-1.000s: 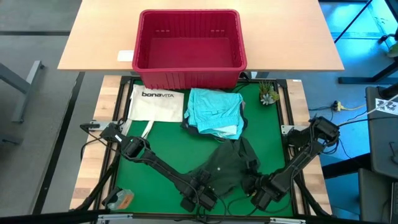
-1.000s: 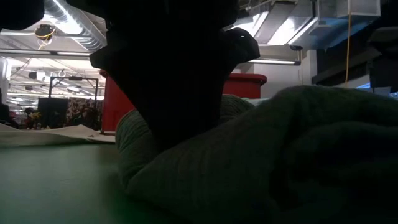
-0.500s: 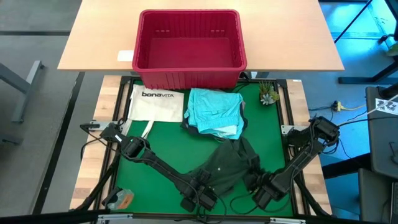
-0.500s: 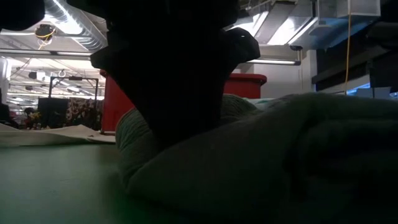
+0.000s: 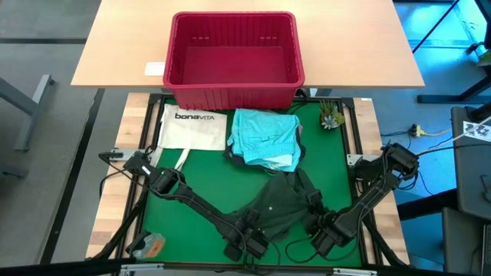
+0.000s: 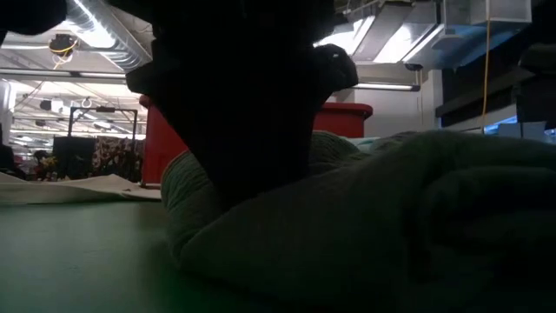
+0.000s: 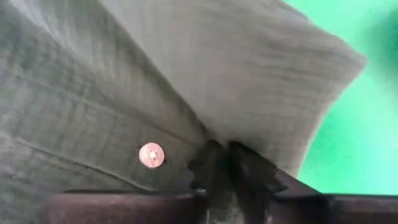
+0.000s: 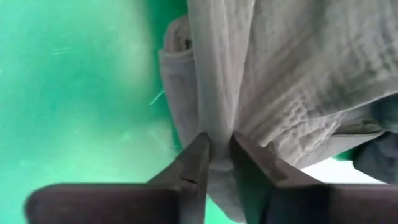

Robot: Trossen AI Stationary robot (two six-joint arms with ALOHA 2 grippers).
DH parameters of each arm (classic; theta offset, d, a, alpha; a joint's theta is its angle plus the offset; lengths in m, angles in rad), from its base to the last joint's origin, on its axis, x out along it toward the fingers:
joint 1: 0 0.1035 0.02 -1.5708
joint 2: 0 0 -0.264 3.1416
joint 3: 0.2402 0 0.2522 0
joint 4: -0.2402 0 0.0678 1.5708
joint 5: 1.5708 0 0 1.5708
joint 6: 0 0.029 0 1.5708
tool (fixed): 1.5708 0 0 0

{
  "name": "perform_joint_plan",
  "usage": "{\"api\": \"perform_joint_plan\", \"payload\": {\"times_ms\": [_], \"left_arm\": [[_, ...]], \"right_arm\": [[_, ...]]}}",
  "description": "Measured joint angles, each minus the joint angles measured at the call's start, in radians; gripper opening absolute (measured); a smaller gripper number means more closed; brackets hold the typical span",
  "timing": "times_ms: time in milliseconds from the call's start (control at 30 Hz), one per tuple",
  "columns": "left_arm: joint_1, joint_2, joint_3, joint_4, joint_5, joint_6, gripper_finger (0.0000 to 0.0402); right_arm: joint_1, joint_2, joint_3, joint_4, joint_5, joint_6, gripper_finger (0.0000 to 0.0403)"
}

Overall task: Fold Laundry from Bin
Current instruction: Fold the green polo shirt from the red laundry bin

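Both claws, left (image 7: 222, 163) and right (image 8: 218, 163), pinch folds of crinkly dark green garment (image 5: 280, 208).

One legible text — "bonaVITA" in dark letters — on the white tote bag (image 5: 193, 127).

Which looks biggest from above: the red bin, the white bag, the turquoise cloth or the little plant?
From largest to smallest in the high view:
1. Bin
2. Bag and turquoise cloth: too alike to rank; the cloth is folded.
3. Plant
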State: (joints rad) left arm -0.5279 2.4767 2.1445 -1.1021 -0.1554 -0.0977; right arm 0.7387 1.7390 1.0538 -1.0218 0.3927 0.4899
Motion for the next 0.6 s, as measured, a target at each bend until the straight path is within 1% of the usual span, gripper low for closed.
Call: {"api": "perform_joint_plan", "payload": {"times_ms": [100, 233, 333, 467, 600], "left_arm": [[0.011, 0.0, 0.001, -0.001, 0.043, -0.035, 0.0067], [0.018, -0.004, 0.001, -0.004, 0.049, -0.06, 0.011], [0.018, -0.014, 0.011, -0.016, 0.051, -0.058, 0.0138], [0.018, -0.026, 0.087, -0.03, 0.032, -0.063, 0.0159], [0.017, -0.035, 0.185, -0.038, 0.021, -0.089, 0.0163]], "right_arm": [[0.0, 0.0, 0.0, 0.0, -0.012, 0.001, 0.0113], [0.0, 0.0, 0.0, 0.0, -0.013, 0.001, 0.0171], [0.0, 0.0, 0.0, -0.002, -0.017, -0.005, 0.0204], [0.0, 0.0, 0.025, -0.035, -0.06, -0.029, 0.0227], [0.001, -0.001, 0.067, -0.079, -0.074, -0.035, 0.0232]]}}
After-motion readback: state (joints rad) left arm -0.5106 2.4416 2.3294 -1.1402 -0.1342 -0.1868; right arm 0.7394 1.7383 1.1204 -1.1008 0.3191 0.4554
